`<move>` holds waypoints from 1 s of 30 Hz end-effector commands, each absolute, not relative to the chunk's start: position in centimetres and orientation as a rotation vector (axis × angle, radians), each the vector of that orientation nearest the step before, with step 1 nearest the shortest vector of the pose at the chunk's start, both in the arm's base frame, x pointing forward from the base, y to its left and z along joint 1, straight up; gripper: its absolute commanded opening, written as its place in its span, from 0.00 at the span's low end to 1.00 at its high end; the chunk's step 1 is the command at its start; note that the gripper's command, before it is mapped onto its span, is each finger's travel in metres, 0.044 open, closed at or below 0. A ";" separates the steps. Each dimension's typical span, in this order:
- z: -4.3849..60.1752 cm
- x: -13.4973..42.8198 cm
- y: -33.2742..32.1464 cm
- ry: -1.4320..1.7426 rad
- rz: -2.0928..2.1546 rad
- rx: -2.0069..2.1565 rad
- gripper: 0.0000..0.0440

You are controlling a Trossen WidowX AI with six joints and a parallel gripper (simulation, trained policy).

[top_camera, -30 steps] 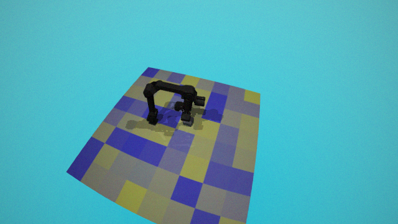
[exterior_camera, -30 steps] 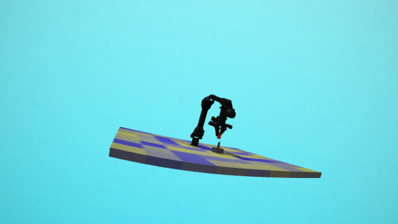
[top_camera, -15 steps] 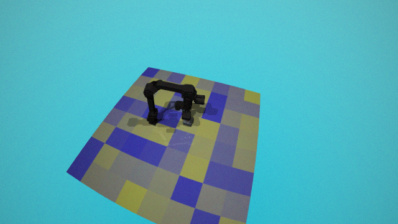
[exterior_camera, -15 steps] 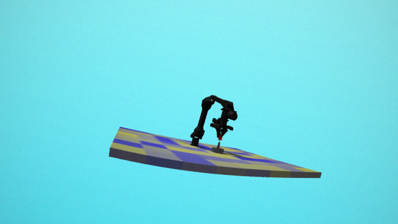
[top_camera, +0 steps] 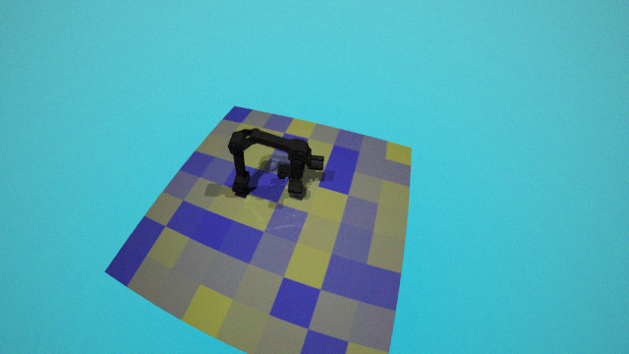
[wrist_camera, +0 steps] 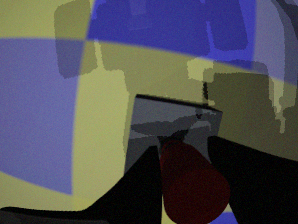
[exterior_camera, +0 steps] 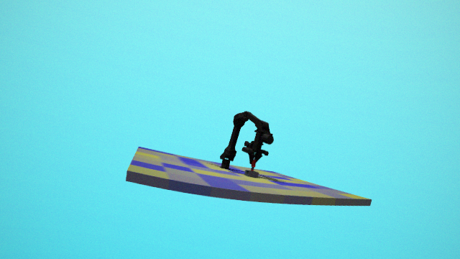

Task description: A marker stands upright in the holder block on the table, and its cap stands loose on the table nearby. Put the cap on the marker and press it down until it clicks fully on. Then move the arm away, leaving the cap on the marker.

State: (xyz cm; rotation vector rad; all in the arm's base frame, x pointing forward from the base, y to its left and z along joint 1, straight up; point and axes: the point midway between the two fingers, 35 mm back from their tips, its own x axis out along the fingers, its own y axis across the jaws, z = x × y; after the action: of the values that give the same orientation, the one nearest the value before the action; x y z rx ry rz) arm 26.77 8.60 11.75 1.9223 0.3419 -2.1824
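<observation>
A flat, even field of turquoise surrounds the table point(top_camera: 211, 270) point(exterior_camera: 180, 183), a thick slab patched in blue, yellow, mauve and grey squares, its near edge bowed in the exterior view. No wall line or corner breaks the turquoise in the top and exterior views. The black arm point(top_camera: 270, 139) point(exterior_camera: 235, 134) stands on the slab, arched up and over, its shadows falling across yellow and blue patches. At its end the claw point(exterior_camera: 254, 163) point(wrist_camera: 183, 149) points down, clamped on the red cap point(exterior_camera: 253, 164) point(wrist_camera: 196, 187), a black finger on each side. Beneath sits the grey block point(exterior_camera: 251, 173) point(wrist_camera: 150, 112), resting on the checkered top, squared off in the wrist view. The cap is directly above the block, over the spot where a short dark piece of the marker point(exterior_camera: 252, 170) shows between them; whether the cap is seated cannot be told.
</observation>
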 end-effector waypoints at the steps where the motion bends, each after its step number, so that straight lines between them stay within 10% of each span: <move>1: 10.3 26.5 8.6 0.368 -2.201 1.895 0.00; 22: 8.6 25.0 8.1 0.392 -2.244 1.815 0.38; 30: 9.3 24.2 7.9 0.412 -2.238 1.820 0.80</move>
State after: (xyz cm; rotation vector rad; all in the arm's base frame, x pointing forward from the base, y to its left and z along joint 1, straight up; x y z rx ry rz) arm 24.57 7.94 8.86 1.8100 0.3960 -2.2457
